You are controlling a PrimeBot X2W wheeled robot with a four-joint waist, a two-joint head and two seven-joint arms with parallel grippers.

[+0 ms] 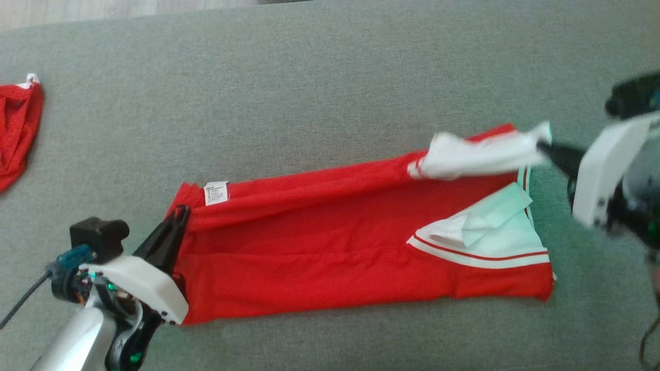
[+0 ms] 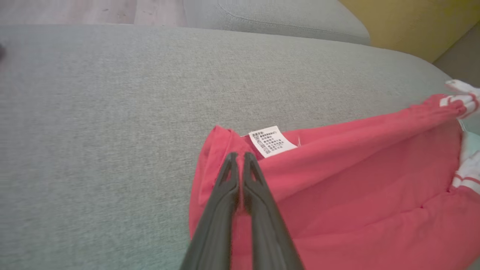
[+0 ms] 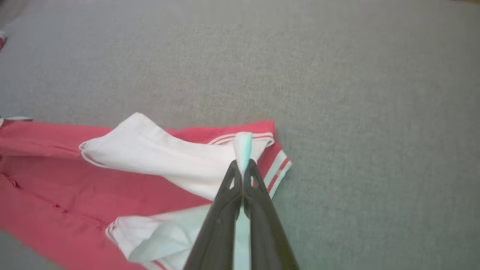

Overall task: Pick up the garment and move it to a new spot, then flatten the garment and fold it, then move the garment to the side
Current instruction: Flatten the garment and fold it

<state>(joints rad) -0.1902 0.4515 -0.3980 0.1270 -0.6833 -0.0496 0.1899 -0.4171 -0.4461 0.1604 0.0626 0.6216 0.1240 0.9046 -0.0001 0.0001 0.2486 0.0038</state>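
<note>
The garment is a red top with white sleeves, spread lengthwise on the grey cushion. My left gripper is shut on its left hem, just below the white label. In the left wrist view the fingertips pinch the red fabric beside the label. My right gripper is shut on the tip of the upper white sleeve, held slightly off the cushion. The right wrist view shows white cloth sticking out between its closed gripper tips, with the sleeve trailing left over the red body.
Another red garment lies at the cushion's far left edge. Wooden floor runs beyond the cushion's far edge. In the left wrist view a second grey cushion and a yellow wall stand behind.
</note>
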